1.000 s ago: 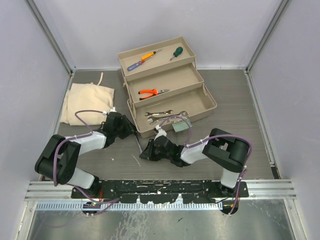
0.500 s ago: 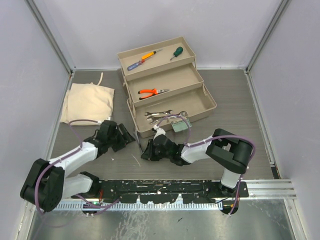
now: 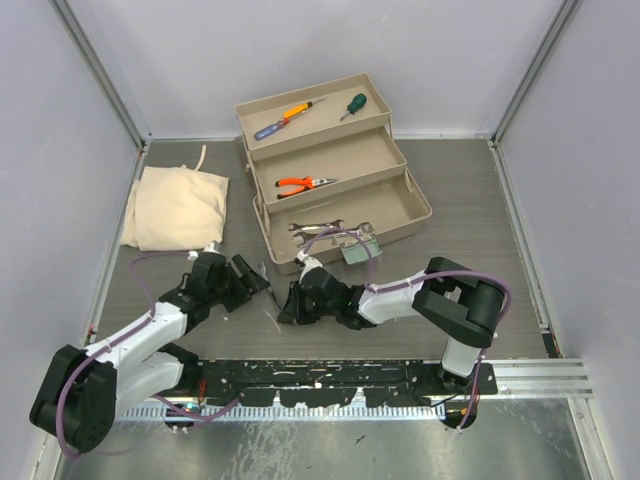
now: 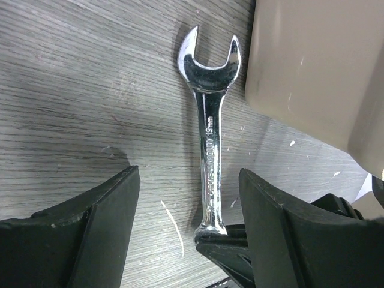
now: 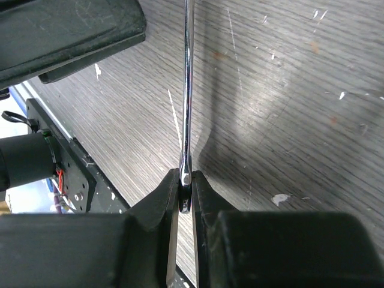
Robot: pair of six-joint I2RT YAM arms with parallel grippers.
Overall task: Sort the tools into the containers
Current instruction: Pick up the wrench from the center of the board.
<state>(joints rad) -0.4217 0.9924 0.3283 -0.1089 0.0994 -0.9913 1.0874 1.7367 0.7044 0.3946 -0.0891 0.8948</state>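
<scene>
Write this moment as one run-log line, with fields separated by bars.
left gripper: open, straddling wrench, no contact | right gripper: shut on wrench end | toolbox: beside wrench head

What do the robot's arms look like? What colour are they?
Both the left arm and right arm have white tubes between chunky black joints. Thin purple cables loop along them. Each ends in black wedge-shaped fingers.

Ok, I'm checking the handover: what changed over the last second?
The left end effector opened, releasing the open-end wrench, and its arm drew back from the toolbox. The right end effector stayed shut on the wrench's end; toolbox contents unmoved.
</scene>
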